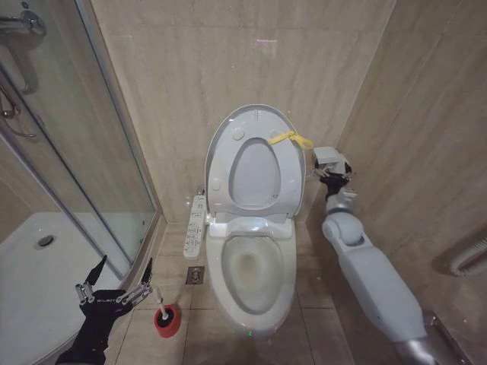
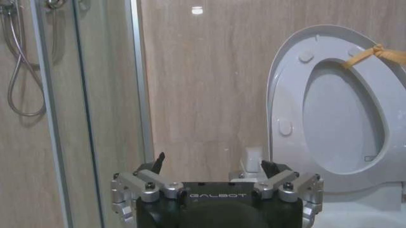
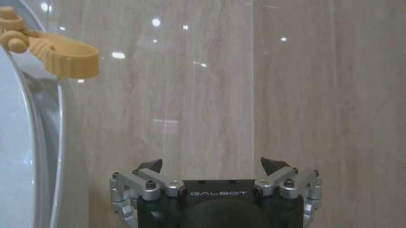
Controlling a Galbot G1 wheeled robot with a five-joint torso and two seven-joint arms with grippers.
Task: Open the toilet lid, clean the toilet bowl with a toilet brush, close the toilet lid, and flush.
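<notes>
White toilet lid (image 1: 255,163) stands raised; both grippers, left (image 1: 122,270) and right (image 1: 332,169), seem spread, empty.

toilet lid (image 1: 255,160) upright behind toilet bowl (image 1: 251,277), toilet brush (image 1: 167,318) left of bowl

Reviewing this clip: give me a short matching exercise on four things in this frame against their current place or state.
Things:
1. toilet lid
2. toilet brush
3. left pincer
4. right pincer

States:
A. standing in the red holder on the floor
B. open, beside the yellow strap
C. raised against the wall
D. open, low by the shower door

Pairs: 1-C, 2-A, 3-D, 4-B
</notes>
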